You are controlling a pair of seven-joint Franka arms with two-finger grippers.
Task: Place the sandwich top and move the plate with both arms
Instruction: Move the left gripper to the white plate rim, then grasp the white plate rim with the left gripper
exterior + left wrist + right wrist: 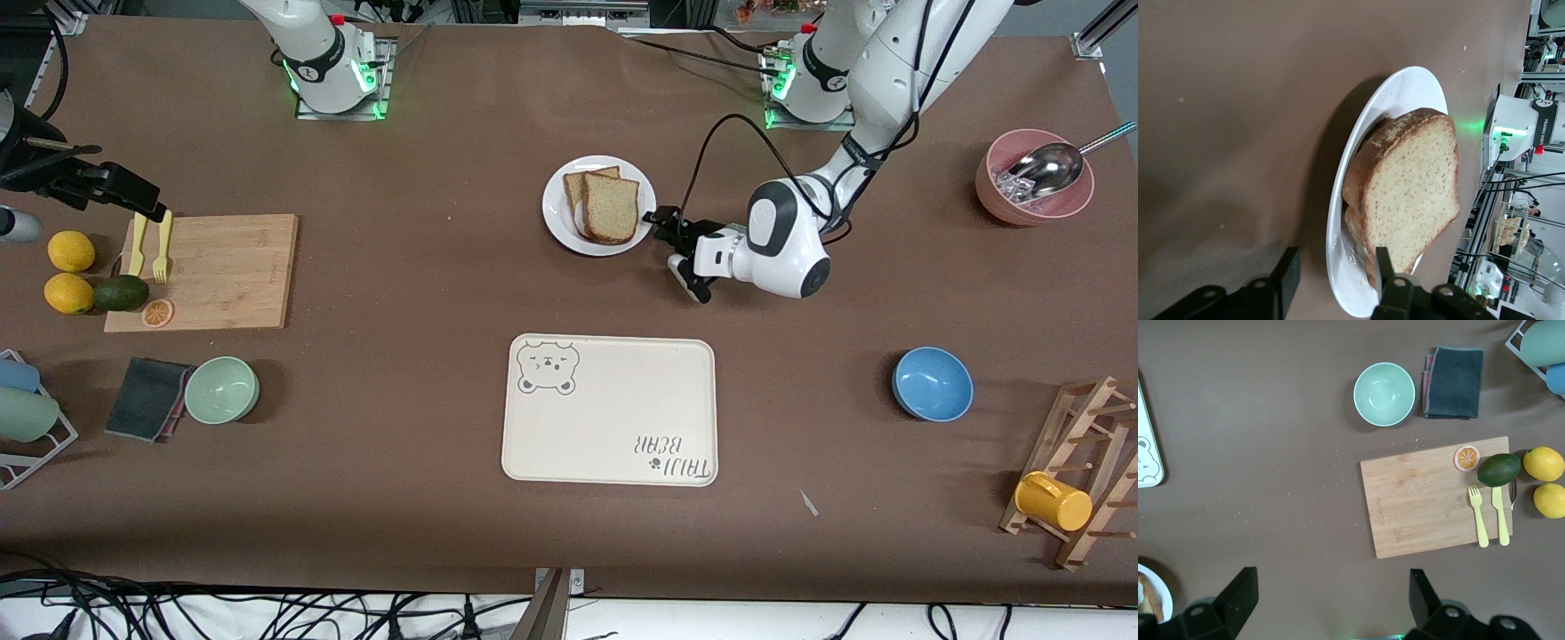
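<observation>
The white plate (558, 216) stands near the middle of the table, farther from the front camera than the tray. The sandwich top (612, 207), a plain tan slice, lies on it, stacked on another slice. My left gripper (673, 247) is open and low at the plate's edge toward the left arm's end. In the left wrist view the left gripper (1337, 257) has the plate's rim (1338, 267) between its jaws, with one finger beside the sandwich top (1415, 190). My right gripper (1330, 577) is open and empty, waiting high over bare table beside the cutting board.
The cream bear tray (613, 409) lies nearer the front camera than the plate. A blue bowl (932, 382), a pink bowl with a scoop (1034, 178) and a mug rack (1076, 480) stand toward the left arm's end. The cutting board (209, 271) and green bowl (221, 388) are toward the right arm's end.
</observation>
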